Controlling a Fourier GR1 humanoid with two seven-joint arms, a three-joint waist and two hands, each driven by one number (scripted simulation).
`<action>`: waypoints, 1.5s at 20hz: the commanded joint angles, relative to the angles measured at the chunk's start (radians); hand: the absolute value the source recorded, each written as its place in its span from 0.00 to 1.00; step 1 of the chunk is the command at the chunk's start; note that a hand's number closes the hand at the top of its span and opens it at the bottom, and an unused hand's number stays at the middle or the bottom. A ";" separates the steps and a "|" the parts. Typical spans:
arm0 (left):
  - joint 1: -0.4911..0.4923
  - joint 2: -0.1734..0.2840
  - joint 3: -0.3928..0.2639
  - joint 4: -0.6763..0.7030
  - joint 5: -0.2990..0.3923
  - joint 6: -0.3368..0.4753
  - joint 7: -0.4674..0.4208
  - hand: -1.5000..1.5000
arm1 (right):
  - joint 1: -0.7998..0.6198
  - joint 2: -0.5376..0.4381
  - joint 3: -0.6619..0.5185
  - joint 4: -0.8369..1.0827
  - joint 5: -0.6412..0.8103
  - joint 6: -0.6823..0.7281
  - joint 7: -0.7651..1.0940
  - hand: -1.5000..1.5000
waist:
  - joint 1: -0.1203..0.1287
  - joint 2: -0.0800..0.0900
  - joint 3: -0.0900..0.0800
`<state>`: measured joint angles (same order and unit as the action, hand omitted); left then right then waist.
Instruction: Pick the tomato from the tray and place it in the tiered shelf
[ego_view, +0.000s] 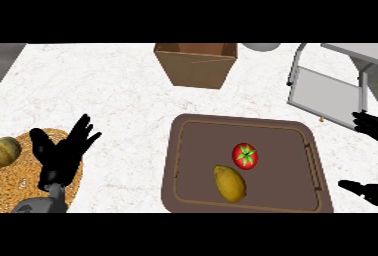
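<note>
Tomato (245, 155) sits on the tray (193, 165) beside a lemon (229, 183), ungrasped. Your right robot hand (365, 122), finger state unclear, hovers between tray and shelf (325, 92); left robot hand (63, 150) rests open.

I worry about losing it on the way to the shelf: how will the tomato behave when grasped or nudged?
The tomato looks round and glossy, so it will probably roll across the flat tray if nudged, likely stopping at the raised rim. Its smooth skin may slip between fingers. The lemon lies close beside it, so a push that way could bump it.
</note>
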<state>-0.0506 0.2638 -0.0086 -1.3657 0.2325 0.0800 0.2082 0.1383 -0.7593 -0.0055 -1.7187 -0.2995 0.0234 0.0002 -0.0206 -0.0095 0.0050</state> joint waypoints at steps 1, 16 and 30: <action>0.008 0.015 0.003 0.041 0.006 -0.021 0.059 0.50 | 0.042 -0.052 0.006 -0.166 -0.029 0.063 0.112 0.00 | 0.005 0.006 -0.006; 0.008 -0.023 -0.044 -0.009 -0.037 -0.011 0.073 0.50 | -0.377 -0.071 0.278 -0.365 0.226 -0.139 0.965 0.00 | 0.052 0.014 -0.008; -0.003 0.014 0.042 -0.006 -0.003 -0.044 0.095 0.50 | -0.567 0.157 0.520 -0.203 0.430 -0.021 1.206 0.00 | 0.028 0.009 -0.006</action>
<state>-0.0651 0.2563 0.0089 -1.3838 0.2141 0.0569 0.2754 -0.3859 -0.6474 0.4823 -1.9414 0.0862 -0.0400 1.0665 0.0120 -0.0039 0.0041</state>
